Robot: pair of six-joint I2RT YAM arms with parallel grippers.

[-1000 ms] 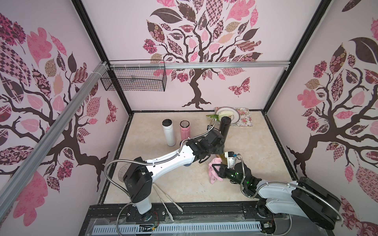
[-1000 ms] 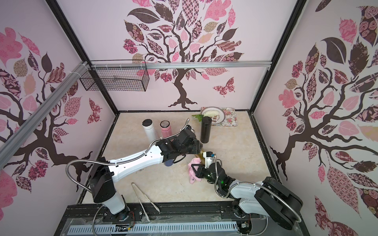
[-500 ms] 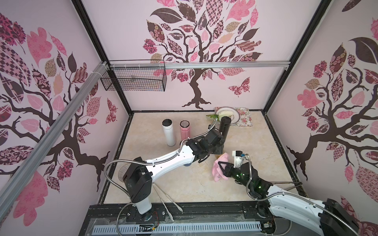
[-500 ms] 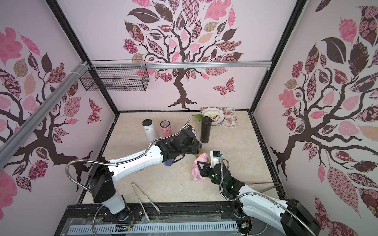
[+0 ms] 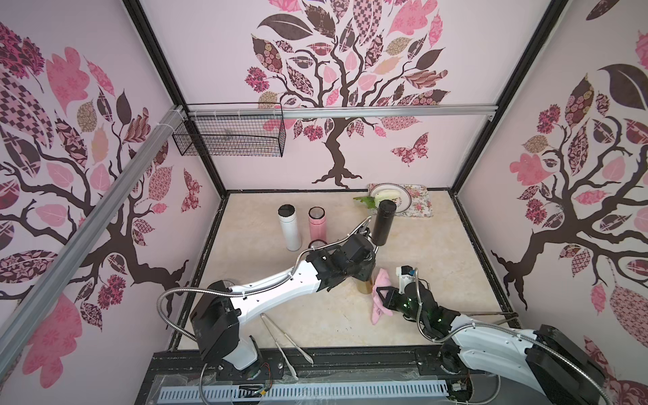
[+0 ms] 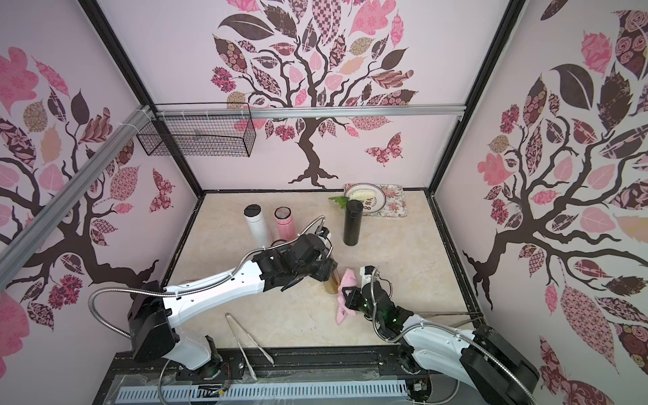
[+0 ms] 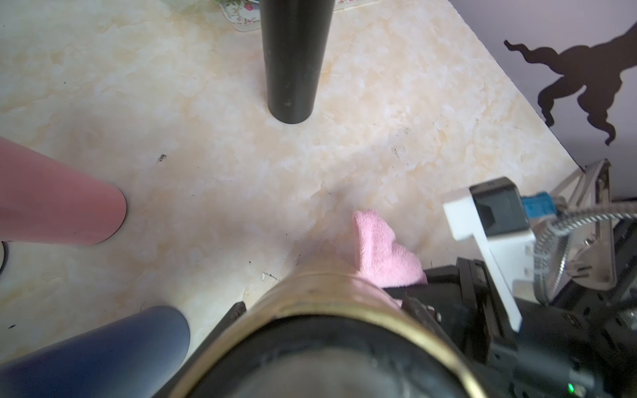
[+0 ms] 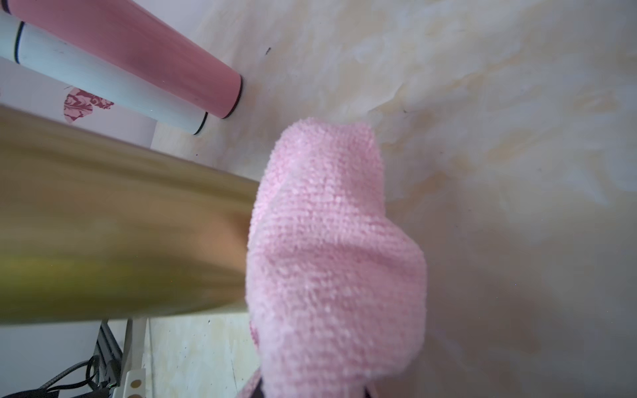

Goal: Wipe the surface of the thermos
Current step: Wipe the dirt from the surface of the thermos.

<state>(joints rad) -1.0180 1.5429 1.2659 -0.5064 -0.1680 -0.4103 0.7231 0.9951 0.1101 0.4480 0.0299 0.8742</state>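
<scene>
A tall gold metal thermos [image 5: 364,287] stands upright near the middle of the pale marble-look table [image 5: 438,252]. The left gripper [image 7: 325,308] comes down over its top end and is closed tight on it, with a black finger [image 7: 235,310] on each side of the rim. I cannot tell if the bottom of the thermos sits on the table or hangs just above it.

The right gripper [image 5: 382,294] is pinched shut on a fluffy pink cloth [image 5: 380,280]. The cloth touches the side of the gold metal thermos, on the side that faces the right arm. In the right wrist view the cloth [image 8: 331,248] covers the low end of the thermos [image 8: 120,234]. In both top views a loose end of the cloth hangs down below the gripper.

Further back, a tall black thermos [image 5: 384,222] stands by itself. A white thermos with a black lid [image 5: 289,229] and a pink thermos [image 5: 317,228] stand close side by side. In the left wrist view a dark blue bottle [image 7: 103,348] stands near the gold one. A round plate with food [image 5: 403,201] sits on a flowery mat [image 5: 422,210] at the back of the table, on the right. Shiny metal tongs [image 5: 285,338] lie near the front edge. A black wire basket [image 5: 228,138] hangs on the back wall
</scene>
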